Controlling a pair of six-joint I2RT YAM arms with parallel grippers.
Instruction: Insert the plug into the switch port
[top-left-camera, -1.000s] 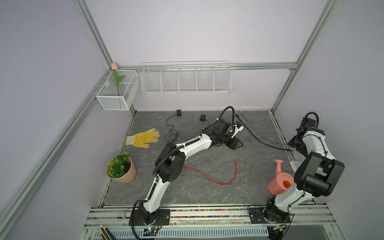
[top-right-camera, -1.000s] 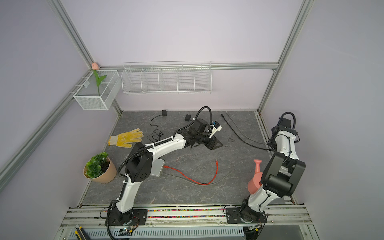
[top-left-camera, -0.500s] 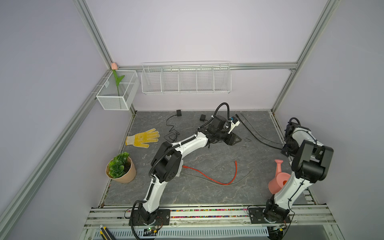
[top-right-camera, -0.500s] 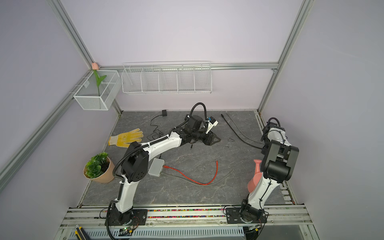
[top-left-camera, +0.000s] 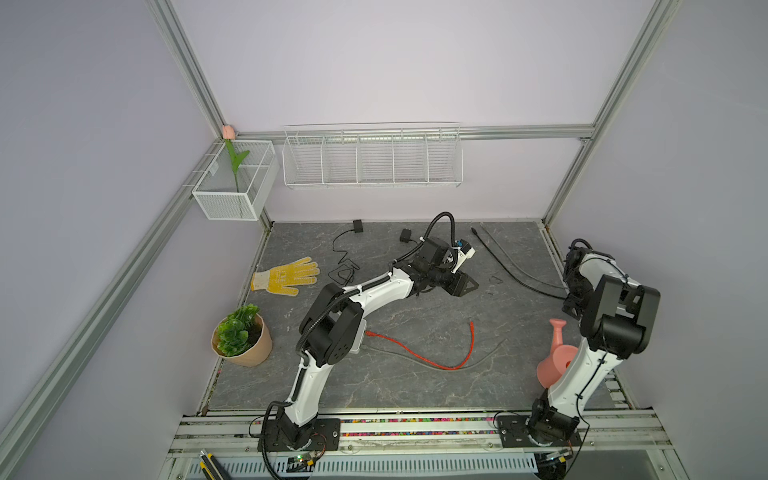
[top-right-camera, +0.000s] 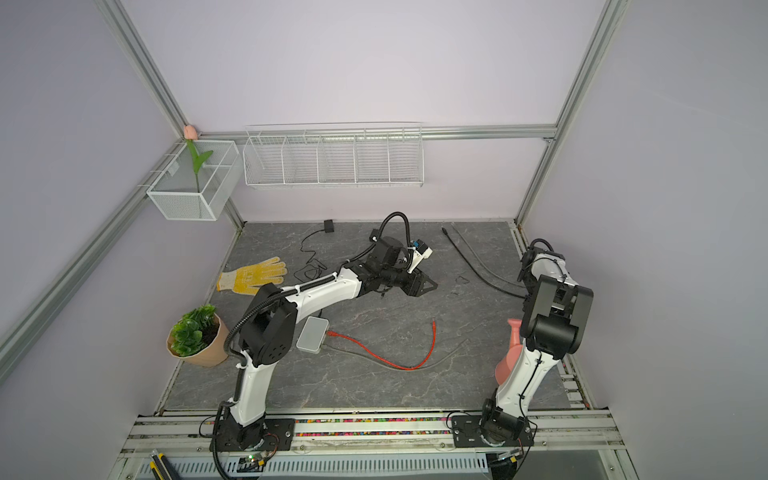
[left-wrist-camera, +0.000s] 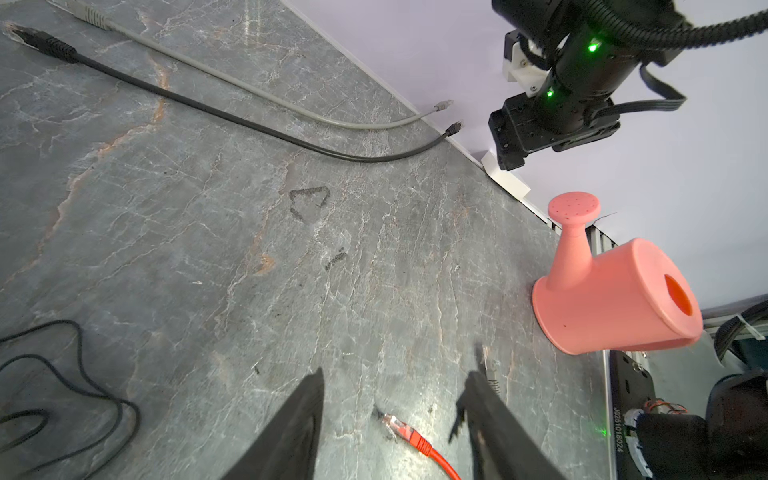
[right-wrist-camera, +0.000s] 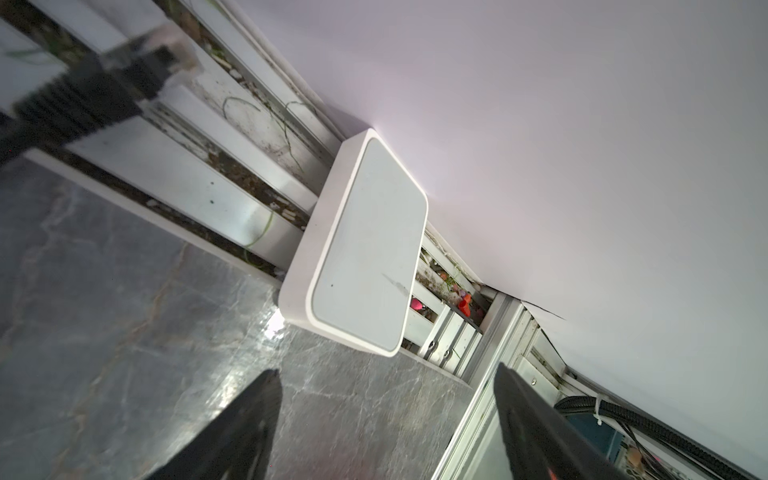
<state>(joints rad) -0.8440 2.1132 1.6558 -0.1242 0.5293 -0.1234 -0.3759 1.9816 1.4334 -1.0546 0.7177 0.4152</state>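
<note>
On the grey table, the left gripper is held low, its jaws partly spread and empty; the right gripper is spread wide, also empty, before a white switch lodged against the right wall. A second switch is seen beside the left arm, with a red cable running from it. The cable's free plug lies untouched on the table, just ahead of the left gripper.

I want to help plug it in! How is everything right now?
Left gripper: open, empty.
Right gripper: open, empty.
Red plug: loose on the table, not inserted.
Switch: lying flat.
White box: lying flat, untouched.
Black cable: loose, both ends free.
Watering can: standing upright.
Glove: lying flat.
Potted plant: upright.
</note>
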